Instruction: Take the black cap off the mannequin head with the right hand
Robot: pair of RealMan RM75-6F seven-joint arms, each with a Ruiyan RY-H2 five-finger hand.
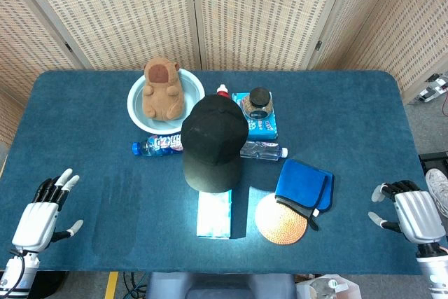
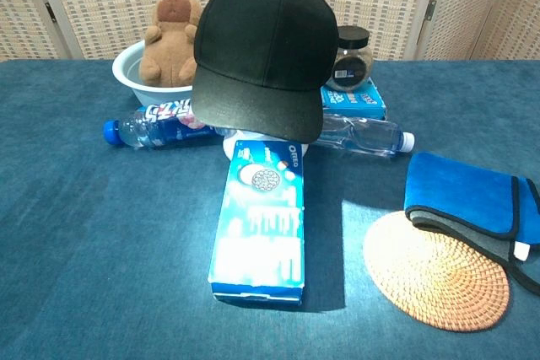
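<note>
A black cap (image 1: pixel 213 141) (image 2: pixel 263 51) sits on the mannequin head in the middle of the table, brim toward me. The cap covers the head almost fully; only a pale sliver of its base (image 2: pixel 228 145) shows in the chest view. My right hand (image 1: pixel 414 213) hovers at the table's right front edge, far right of the cap, fingers apart and holding nothing. My left hand (image 1: pixel 40 213) hovers at the left front edge, also with fingers spread and nothing in it. Neither hand shows in the chest view.
An Oreo box (image 1: pixel 214 213) (image 2: pixel 261 222) lies in front of the cap. A woven coaster (image 1: pixel 281 219), blue cloth (image 1: pixel 304 183), two bottles (image 1: pixel 156 146) (image 1: pixel 262 150), a jar (image 1: pixel 260 103) on a blue box, and a bowl (image 1: pixel 140 106) with a plush toy (image 1: pixel 162 89) surround it.
</note>
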